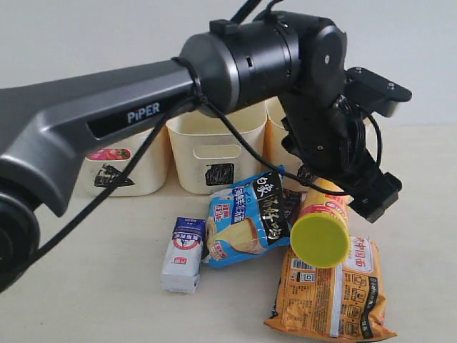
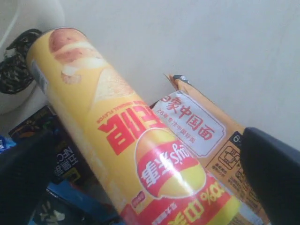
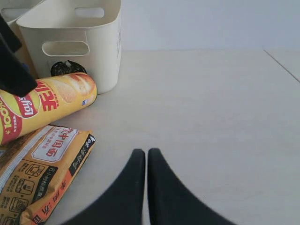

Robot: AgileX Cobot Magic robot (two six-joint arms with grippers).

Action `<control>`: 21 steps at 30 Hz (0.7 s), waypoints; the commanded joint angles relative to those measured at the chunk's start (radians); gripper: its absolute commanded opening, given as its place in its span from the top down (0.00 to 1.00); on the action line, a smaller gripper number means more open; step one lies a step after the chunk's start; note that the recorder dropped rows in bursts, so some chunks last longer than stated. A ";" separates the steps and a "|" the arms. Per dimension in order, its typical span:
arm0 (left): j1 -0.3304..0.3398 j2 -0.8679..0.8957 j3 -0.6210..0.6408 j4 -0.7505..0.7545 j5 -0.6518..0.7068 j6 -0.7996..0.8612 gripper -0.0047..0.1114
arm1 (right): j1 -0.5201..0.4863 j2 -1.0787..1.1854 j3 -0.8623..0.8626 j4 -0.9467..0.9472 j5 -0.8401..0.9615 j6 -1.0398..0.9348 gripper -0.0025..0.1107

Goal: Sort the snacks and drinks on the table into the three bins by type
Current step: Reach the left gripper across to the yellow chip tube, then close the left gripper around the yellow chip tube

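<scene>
At the far left of the table (image 1: 93, 286) stands the left bin (image 1: 146, 171), its front scribbled with a black triangle; a pink pack (image 1: 108, 153) shows in its handle slot. Just in front, well apart from it, the small white carton (image 1: 184, 254) with the dark blue top lies on the table. Behind it stands the middle bin (image 1: 214, 153), marked with a square. The blue bag (image 1: 246, 221) lies in front of that bin, its left edge just beside the carton. The right bin (image 1: 275, 139) is mostly hidden by the left arm (image 1: 107, 121), which reaches across the whole view.

The left tool (image 2: 145, 140) hangs above the yellow-orange chip tube (image 1: 325, 207), its jaws apart, with gaps showing between them and the tube. The tube lies tilted, its bottom end near the right bin and its yellow-green lid (image 1: 319, 239) over the top of the large orange bag (image 1: 335, 293), which lies flat at the right.

The right tool (image 3: 146, 157) hangs over bare table beside the orange bag, its jaws together and holding nothing
</scene>
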 commanded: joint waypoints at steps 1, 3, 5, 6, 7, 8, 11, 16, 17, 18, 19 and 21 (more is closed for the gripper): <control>-0.013 0.040 -0.034 0.063 0.006 -0.033 0.07 | -0.008 -0.005 0.000 -0.005 -0.008 0.001 0.98; -0.013 0.061 -0.051 0.079 0.006 -0.041 0.07 | -0.008 -0.005 0.000 -0.005 -0.008 0.001 0.98; -0.013 0.089 -0.077 0.079 0.006 -0.041 0.07 | -0.008 -0.005 0.000 -0.005 -0.008 0.001 0.98; -0.013 0.102 -0.093 0.081 0.006 -0.041 0.07 | -0.008 -0.005 0.000 -0.005 -0.008 0.001 0.98; -0.013 0.108 -0.093 0.086 0.006 -0.041 0.07 | -0.008 -0.005 0.000 -0.005 -0.008 0.001 0.98; -0.013 0.121 -0.103 0.089 0.004 -0.041 0.07 | -0.008 -0.005 0.000 -0.005 -0.008 0.001 0.98; -0.013 0.141 -0.116 0.089 0.006 -0.059 0.08 | -0.008 -0.005 0.000 -0.005 -0.008 0.001 0.98; -0.013 0.177 -0.135 0.175 0.046 -0.097 0.12 | -0.008 -0.005 0.000 -0.005 -0.008 0.001 0.98; -0.013 0.177 -0.135 0.175 0.051 -0.103 0.13 | -0.008 -0.005 0.000 -0.005 -0.008 0.001 0.98; -0.013 0.177 -0.135 0.175 0.054 -0.106 0.13 | -0.008 -0.005 0.000 -0.005 -0.008 0.001 0.98; -0.013 0.177 -0.135 0.175 0.056 -0.107 0.14 | -0.008 -0.005 0.000 -0.005 -0.008 0.001 0.98; -0.013 0.185 -0.135 0.175 0.061 -0.108 0.16 | -0.008 -0.005 0.000 -0.005 -0.008 0.001 0.98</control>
